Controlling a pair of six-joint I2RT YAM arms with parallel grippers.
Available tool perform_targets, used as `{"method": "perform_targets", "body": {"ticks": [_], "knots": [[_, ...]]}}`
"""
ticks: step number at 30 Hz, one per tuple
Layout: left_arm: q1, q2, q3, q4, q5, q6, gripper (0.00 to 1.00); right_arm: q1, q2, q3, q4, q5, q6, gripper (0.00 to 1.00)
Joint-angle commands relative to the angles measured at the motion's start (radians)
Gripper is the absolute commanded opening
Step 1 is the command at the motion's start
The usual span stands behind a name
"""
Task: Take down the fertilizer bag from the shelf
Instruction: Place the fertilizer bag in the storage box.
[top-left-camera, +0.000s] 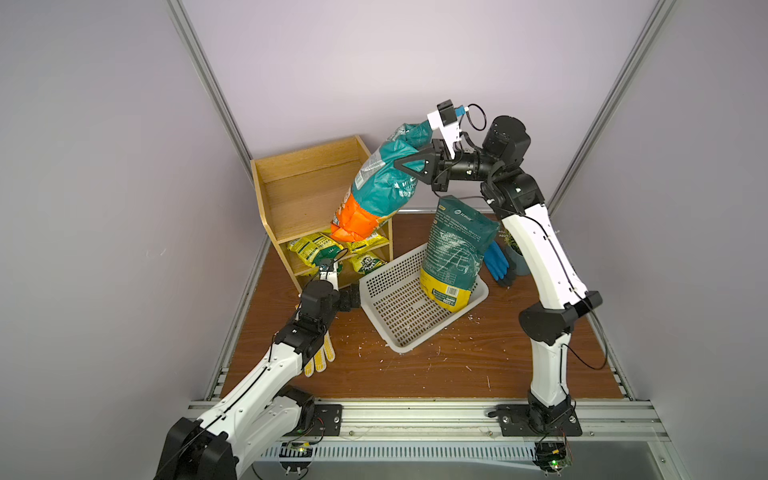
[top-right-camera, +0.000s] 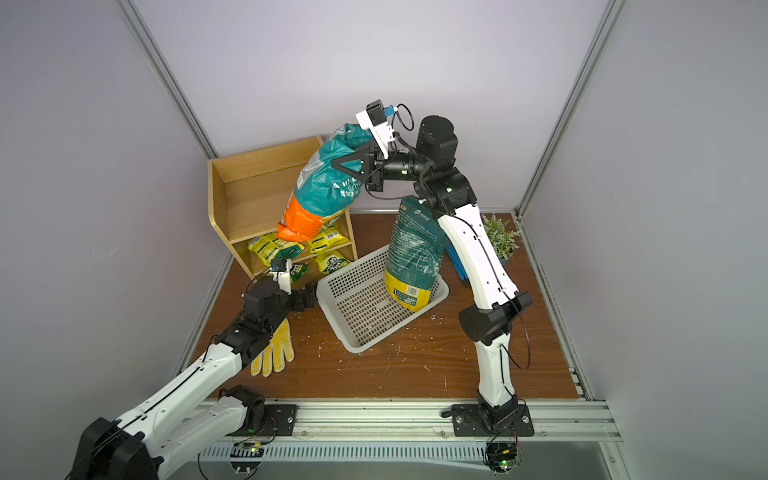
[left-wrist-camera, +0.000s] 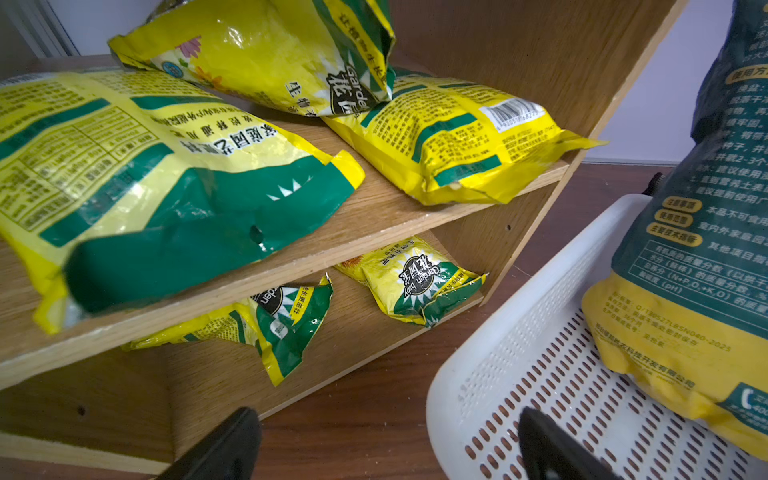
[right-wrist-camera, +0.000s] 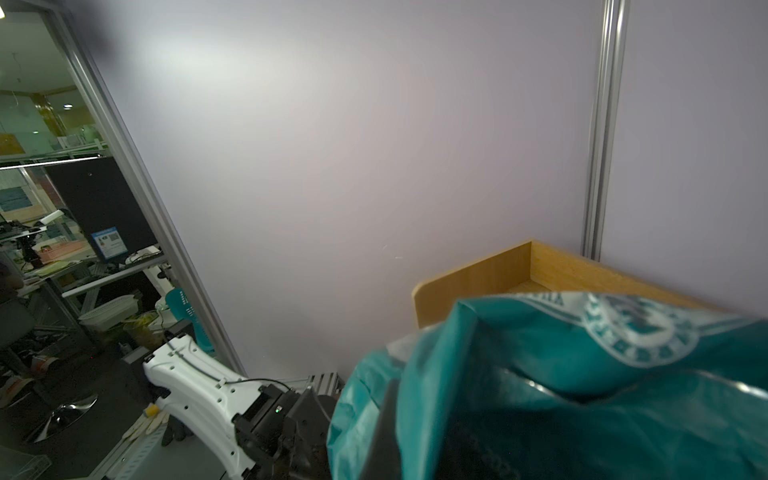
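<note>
I am seeing yellow packets (left-wrist-camera: 166, 166) lying on two tiers of the shelf (left-wrist-camera: 374, 220); my left gripper (left-wrist-camera: 386, 419) is gaping open beside the white basket (left-wrist-camera: 478, 332).

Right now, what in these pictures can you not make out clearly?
- Whether the bag touches the shelf: top views, its orange end covers the contact.
- Right gripper tips: right wrist view, the bag blocks them.
- Left gripper: left wrist view, cut by the bottom edge.
- Blue gloves: top views, partly behind the green bag and right arm.
</note>
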Motion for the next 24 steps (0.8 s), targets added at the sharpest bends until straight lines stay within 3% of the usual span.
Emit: {"method": "perform_targets", "body": {"ticks": [1,6,19,24], "knots": [[-0.004,-0.001,-0.003,0.004,-0.001,0.009,1.00,0.000,-0.204,-0.134,-0.094,-0.026,-0.218,0.00],[-0.004,-0.001,-0.004,-0.004,0.001,0.005,1.00,0.000,-0.349,-0.358,-0.145,-0.013,-0.321,0.00],[-0.004,0.007,-0.007,-0.012,-0.007,0.002,1.00,-0.001,-0.475,-0.487,-0.199,0.051,-0.436,0.00],[-0.004,0.018,-0.006,-0.012,-0.004,0.000,1.00,-0.001,-0.453,-0.577,-0.198,0.034,-0.488,0.00]]}}
